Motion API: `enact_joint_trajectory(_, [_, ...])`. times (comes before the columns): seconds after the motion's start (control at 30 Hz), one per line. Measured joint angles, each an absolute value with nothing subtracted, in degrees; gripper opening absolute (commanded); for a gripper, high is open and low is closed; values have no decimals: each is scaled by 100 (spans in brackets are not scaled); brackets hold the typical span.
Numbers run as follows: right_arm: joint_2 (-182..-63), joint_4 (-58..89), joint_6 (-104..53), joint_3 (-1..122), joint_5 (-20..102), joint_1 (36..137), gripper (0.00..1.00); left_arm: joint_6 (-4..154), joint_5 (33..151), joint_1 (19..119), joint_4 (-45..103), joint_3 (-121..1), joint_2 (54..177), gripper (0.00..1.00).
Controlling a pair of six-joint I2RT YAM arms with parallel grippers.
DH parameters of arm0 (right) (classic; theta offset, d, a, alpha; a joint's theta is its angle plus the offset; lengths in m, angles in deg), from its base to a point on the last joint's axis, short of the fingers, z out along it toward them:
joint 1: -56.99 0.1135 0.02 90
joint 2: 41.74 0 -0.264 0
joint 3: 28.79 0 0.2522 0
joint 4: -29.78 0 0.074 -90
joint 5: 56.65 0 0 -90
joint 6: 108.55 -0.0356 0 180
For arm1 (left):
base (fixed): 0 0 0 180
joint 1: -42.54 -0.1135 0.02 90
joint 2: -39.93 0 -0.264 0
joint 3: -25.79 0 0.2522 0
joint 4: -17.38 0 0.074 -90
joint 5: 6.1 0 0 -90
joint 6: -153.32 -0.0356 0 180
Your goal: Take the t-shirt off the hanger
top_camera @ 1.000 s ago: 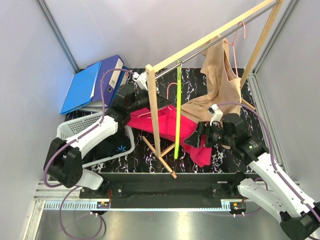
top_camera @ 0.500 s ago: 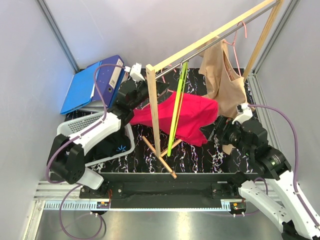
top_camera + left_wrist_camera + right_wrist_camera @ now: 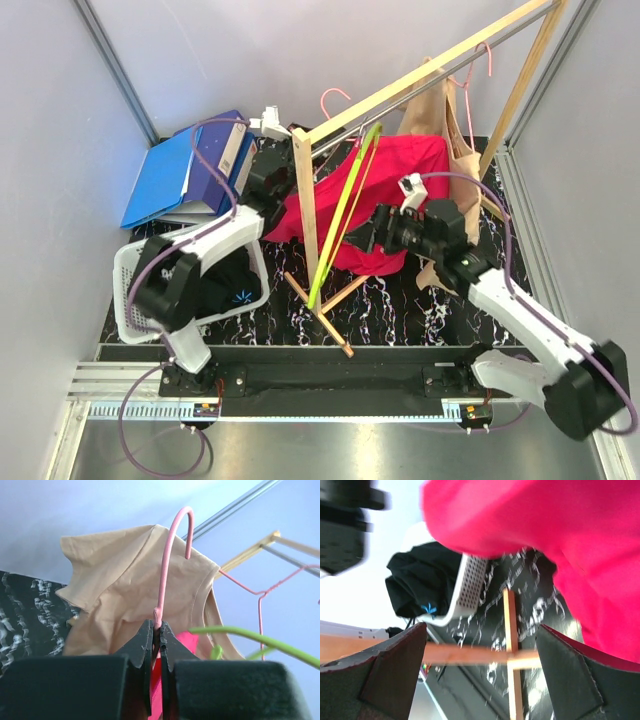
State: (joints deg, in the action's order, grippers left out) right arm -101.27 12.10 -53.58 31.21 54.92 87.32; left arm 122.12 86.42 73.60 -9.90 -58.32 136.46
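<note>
Over the rack point(image 3: 305, 205), seen from above: my left pincer point(image 3: 285, 140) pinches the pink hanger point(image 3: 335, 97) beside the rack's post, with the red t-shirt point(image 3: 395, 185) on it, along the rail.

Left wrist: pincer pressed onto the hanger's neck to steady it.

Right wrist: my right pincer point(image 3: 481, 630) is spread wide and empty in front of the t-shirt, above the rack's foot. I'd guess it's there to tug.
</note>
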Motion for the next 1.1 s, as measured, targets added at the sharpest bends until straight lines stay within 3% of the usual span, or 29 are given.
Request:
enact_joint_trajectory(0.17, [-11021,2530,-5124,3119,5769,8732,100,12774,8588,7358,-1501,-6230,14407,0])
enact_joint_trajectory(0.7, [-13335,5623,-4186,2907,5951,9346,100,13661,8085,7358,-2738,-6451,14665,0])
enact_joint_trajectory(0.93, [-13832,6464,-4158,2920,5715,9586,100,13692,7952,7360,-2811,-6437,14684,0])
enact_joint_trajectory(1.07, [-13989,6589,-4197,3042,5317,9763,94,13694,7853,7378,-2880,-6392,14684,0])
enact_joint_trajectory(1.1, [-14035,6589,-4210,3105,5218,9805,88,13699,7805,7376,-2920,-6357,14682,0])
